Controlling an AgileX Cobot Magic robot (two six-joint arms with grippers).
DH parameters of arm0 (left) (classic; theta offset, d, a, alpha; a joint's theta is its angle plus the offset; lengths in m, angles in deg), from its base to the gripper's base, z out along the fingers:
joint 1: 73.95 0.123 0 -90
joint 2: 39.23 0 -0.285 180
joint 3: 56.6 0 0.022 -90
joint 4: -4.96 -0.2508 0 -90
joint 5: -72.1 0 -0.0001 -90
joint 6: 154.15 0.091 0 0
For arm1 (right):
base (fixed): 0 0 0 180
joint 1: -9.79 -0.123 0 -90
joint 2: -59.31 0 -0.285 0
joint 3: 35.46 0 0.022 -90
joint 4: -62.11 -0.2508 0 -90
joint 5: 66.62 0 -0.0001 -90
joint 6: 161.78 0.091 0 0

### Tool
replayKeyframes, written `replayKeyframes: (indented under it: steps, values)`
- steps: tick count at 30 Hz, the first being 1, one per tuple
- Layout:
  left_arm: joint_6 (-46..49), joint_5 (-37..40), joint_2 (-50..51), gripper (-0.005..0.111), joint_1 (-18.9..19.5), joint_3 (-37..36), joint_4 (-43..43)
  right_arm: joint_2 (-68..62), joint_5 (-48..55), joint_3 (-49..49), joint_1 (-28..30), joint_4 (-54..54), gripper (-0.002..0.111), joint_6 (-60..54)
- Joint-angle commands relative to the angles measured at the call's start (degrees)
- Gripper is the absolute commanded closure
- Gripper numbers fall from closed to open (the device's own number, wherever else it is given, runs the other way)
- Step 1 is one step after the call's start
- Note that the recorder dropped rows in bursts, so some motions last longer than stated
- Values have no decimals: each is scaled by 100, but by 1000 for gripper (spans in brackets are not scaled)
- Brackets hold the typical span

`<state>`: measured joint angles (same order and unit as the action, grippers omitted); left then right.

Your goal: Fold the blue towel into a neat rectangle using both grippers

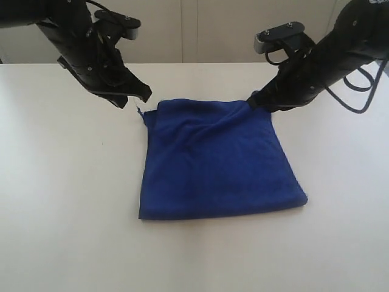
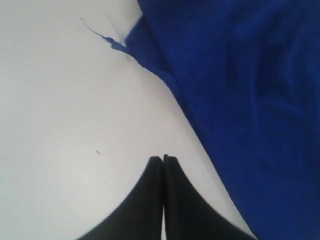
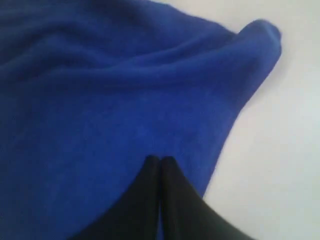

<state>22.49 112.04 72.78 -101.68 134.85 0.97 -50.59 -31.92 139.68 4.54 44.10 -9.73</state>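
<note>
Both arms are cut off by the frame edges in the exterior view, the left arm at the upper left and the right arm at the upper right, so only their forward links show.

At the upper left, the left arm slopes down toward the centre. The left gripper [image 1: 144, 96] hangs above the white table [image 1: 61, 182], just beside the far left corner of the blue towel [image 1: 219, 164]. Its wrist view shows the two black fingers [image 2: 150, 200] pressed flat together with nothing between them, over bare table and apart from the cloth's edge. A thin blue thread [image 1: 140, 111] sticks out from that corner; it is too small to tell whether it is a tag or loose stitching.

The towel lies folded and roughly square in the middle of the frame, rumpled along its far edge.

From the upper right, the right arm slopes down and inward. The right gripper [image 1: 252, 101] hovers above the towel near its far right corner. Its wrist view shows the jaws clenched tight together over the blue cloth, with no fabric visible between them. The tips do not press on the towel.
</note>
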Motion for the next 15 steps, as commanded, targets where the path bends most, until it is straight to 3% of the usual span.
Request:
replayKeyframes:
  steps: [1,8,15]
  values:
    - [34,310,-370,107,-493,-279,161,372,791,-85,25,9,108,426]
    - [-337,-425,-552,107,-1293,-1250,161,1158,777,-1163,25,9,108,616]
    - [-497,-1313,-552,107,-1407,-2153,184,1353,83,-2222,13,-27,108,616]
